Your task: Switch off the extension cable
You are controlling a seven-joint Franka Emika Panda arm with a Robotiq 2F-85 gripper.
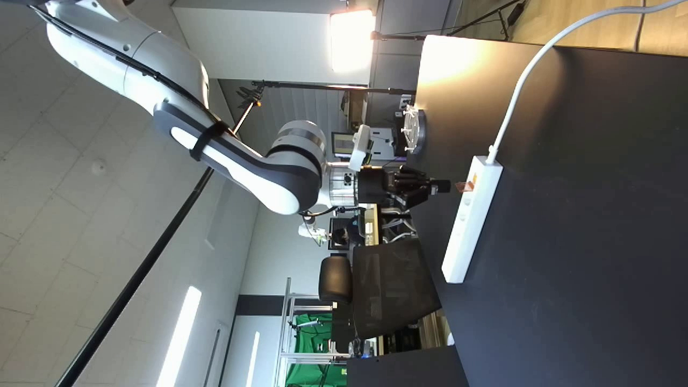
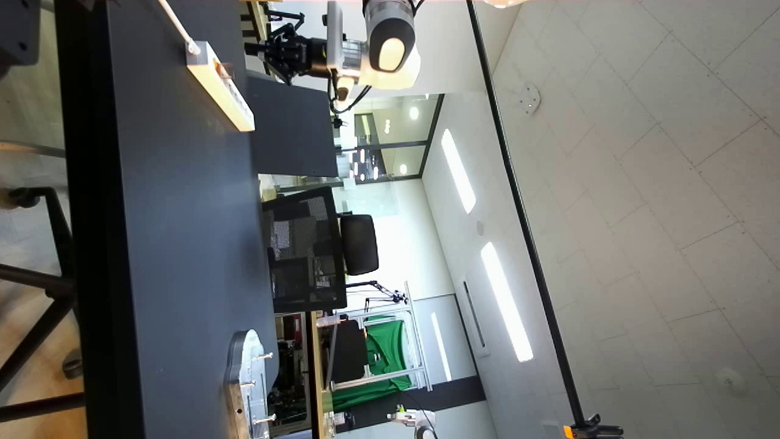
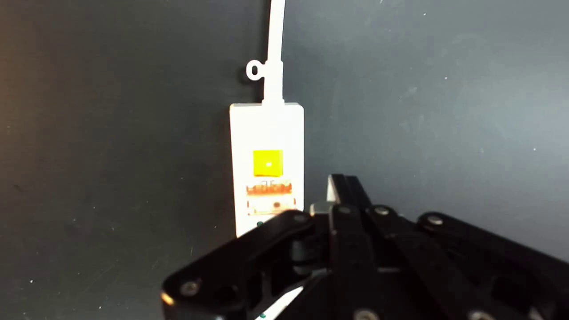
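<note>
Power strip (image 1: 471, 220) within counter (image 1: 575, 252) edges is presumably being targeted; pressed-together end effector (image 1: 442, 186) should be lowered onto its switch (image 3: 268, 163).

Ext. cable (image 1: 471, 226): long, narrow white strip lying flat on table (image 1: 580, 242), sockets (image 1: 466, 202) up. White cord (image 3: 275, 31) exits 1 end w/ small loop tab (image 3: 261, 70) at its base, runs out of frame in all 3 views. Sq. switch (image 3: 268, 163) on top face nr cord end, yellow in wrist view; on or off, can't tell. Just beside it, translucent reddish flap (image 3: 269, 189) sticks up from same face.
</note>
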